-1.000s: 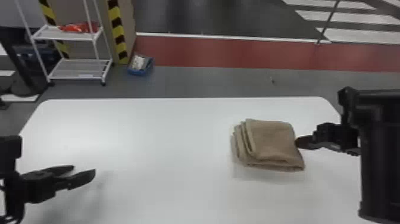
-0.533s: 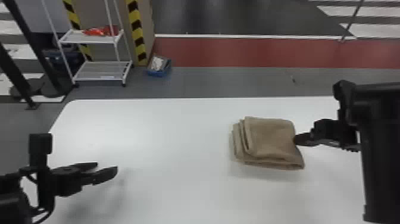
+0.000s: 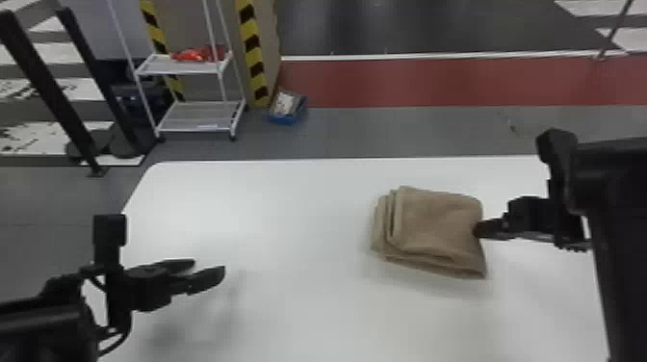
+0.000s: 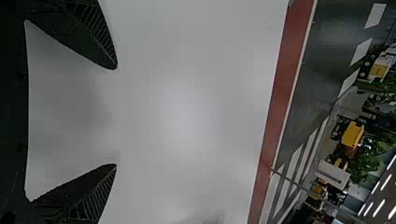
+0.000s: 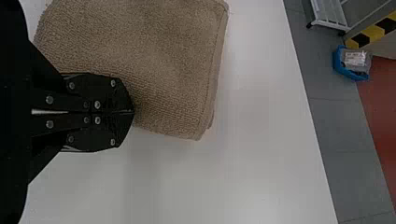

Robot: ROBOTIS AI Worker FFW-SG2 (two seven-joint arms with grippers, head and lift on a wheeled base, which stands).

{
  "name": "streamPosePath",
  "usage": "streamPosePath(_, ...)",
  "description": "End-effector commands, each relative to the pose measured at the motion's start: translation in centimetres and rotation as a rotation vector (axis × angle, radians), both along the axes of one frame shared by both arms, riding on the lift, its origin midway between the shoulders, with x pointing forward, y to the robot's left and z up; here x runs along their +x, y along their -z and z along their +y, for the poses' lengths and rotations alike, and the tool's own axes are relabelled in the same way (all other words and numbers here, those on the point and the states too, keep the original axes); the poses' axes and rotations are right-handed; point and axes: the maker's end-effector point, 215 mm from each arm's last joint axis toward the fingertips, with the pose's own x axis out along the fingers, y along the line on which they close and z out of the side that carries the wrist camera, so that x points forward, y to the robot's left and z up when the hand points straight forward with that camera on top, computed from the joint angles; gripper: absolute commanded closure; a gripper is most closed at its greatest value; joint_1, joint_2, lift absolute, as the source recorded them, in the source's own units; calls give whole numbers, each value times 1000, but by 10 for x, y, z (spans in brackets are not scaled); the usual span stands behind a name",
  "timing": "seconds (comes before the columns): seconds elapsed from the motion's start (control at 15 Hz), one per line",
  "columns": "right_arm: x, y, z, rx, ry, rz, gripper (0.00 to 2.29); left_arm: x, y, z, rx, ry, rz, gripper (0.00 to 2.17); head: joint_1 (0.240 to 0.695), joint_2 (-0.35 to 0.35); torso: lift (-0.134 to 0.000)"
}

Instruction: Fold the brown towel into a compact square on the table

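Touching the brown towel (image 3: 435, 224), right gripper (image 3: 478, 229) clenched at its edge, left gripper (image 3: 209, 267) spread, well apart

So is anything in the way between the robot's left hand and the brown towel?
No, nothing I can see. Between the left gripper and the brown towel there's just white table. The right gripper is at the towel's other side.

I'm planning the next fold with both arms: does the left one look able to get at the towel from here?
Probably, if its reach allows: the left gripper is open, and just white tabletop lies between it and the brown towel. The right gripper is at the opposite edge.
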Motion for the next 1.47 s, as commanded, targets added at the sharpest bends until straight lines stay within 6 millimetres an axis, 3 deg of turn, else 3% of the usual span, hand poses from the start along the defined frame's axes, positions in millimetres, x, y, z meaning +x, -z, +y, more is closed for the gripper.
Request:
streamPosePath(0.0,0,-37,13,72,-27,-111,2260,-1,-2,8,0,-13,-3,49,695,91,-124)
streamPosePath(0.13,10,-59,13,97,-20,-162,2260,-1,-3,9,1,-13,-5,49,695,111,-124)
streamPosePath(0.2,13,-59,12,96,-10,-160,2260,-1,-3,8,-1,-12,-5,49,695,120,-124)
streamPosePath(0.27,14,-48,20,102,-24,-148,2260,-1,-2,6,-1,-7,-4,49,695,118,-124)
streamPosePath(0.47,66,-23,30,21,-94,-291,2260,-2,-1,8,-2,-11,-2,49,695,112,-124)
streamPosePath(0.6,79,-7,44,33,-125,-310,2260,-4,-1,12,-3,-19,0,49,695,118,-124)
streamPosePath(0.73,66,0,65,62,-163,-273,2260,-6,-1,19,-6,-33,-1,49,695,133,-124)
streamPosePath(1.13,-1,22,127,104,-308,-137,2260,-5,-1,16,-3,-27,-4,49,695,208,-124)
streamPosePath(1.4,-43,16,146,151,-344,-92,2260,-5,-2,18,-4,-32,-5,49,695,259,-124)
